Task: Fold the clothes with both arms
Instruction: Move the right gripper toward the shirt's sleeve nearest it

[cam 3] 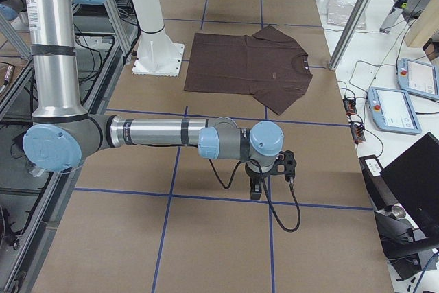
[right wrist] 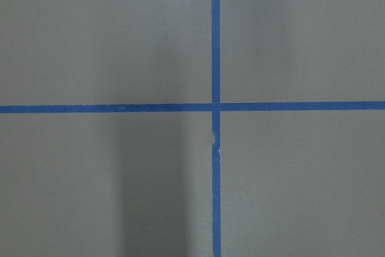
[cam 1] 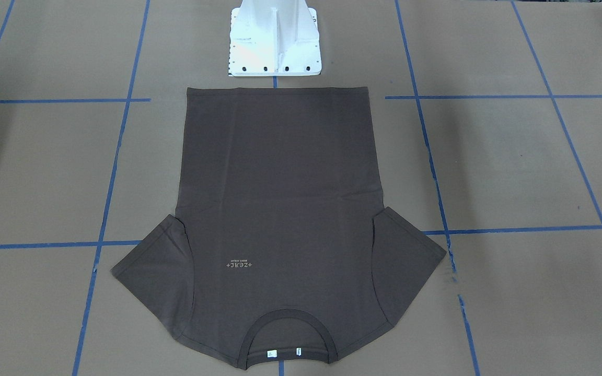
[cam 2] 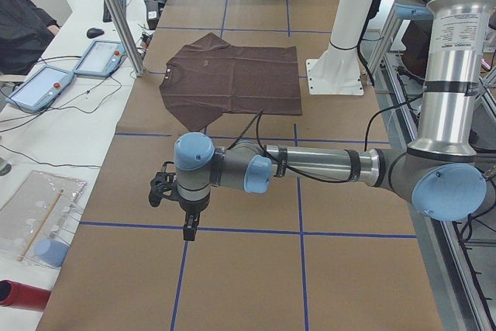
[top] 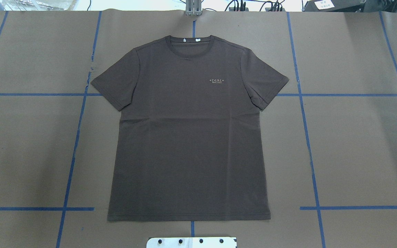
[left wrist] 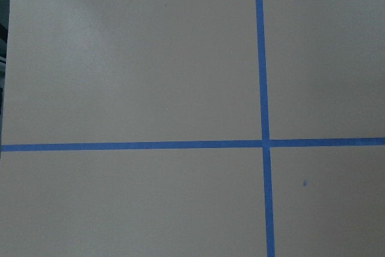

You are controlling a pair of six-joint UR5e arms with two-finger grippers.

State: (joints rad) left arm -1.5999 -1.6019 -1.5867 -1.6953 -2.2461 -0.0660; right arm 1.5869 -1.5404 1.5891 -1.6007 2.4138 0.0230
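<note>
Centrally, T-shirt on blue-taped brown paper.

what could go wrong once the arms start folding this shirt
The T-shirt lies flat on the brown paper, so the left claw or right claw might pinch paper with it, or miss the cloth. Its hem sits close to the white pedestal base, which may cramp grasps there.
</note>
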